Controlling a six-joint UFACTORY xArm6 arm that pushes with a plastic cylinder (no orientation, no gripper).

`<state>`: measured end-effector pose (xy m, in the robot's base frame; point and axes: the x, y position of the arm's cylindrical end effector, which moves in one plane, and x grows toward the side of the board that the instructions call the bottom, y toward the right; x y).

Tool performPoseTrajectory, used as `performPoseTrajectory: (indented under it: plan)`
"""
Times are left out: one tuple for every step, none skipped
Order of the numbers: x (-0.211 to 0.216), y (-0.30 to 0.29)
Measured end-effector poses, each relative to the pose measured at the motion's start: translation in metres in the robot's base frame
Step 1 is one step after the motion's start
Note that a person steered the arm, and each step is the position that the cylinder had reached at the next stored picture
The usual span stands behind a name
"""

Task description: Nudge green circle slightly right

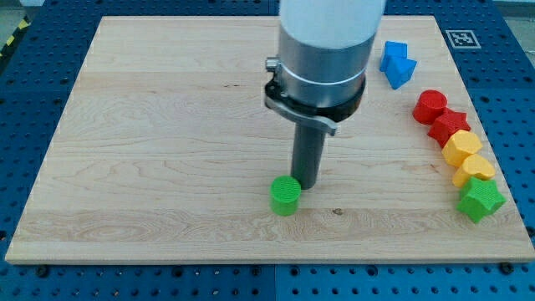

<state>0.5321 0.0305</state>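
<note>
The green circle (285, 196) is a small green cylinder on the wooden board (167, 125), below the board's middle. My tip (306, 186) is the lower end of a dark rod that comes down from a large grey and white arm body. The tip stands just to the right of the green circle and slightly above it in the view, touching or nearly touching its upper right edge.
A blue block (398, 64) lies at the upper right. Down the right edge runs a line of blocks: a red circle (430, 106), a red star (449, 125), two yellow blocks (461, 148) (474, 170) and a green star (480, 199).
</note>
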Motion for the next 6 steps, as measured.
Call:
performPoseTrajectory:
  plan:
    - [0.000,-0.023]
    - [0.000,-0.045]
    - [0.000,-0.072]
    - [0.017,-0.070]
    - [0.019,-0.064]
    - [-0.007,-0.064]
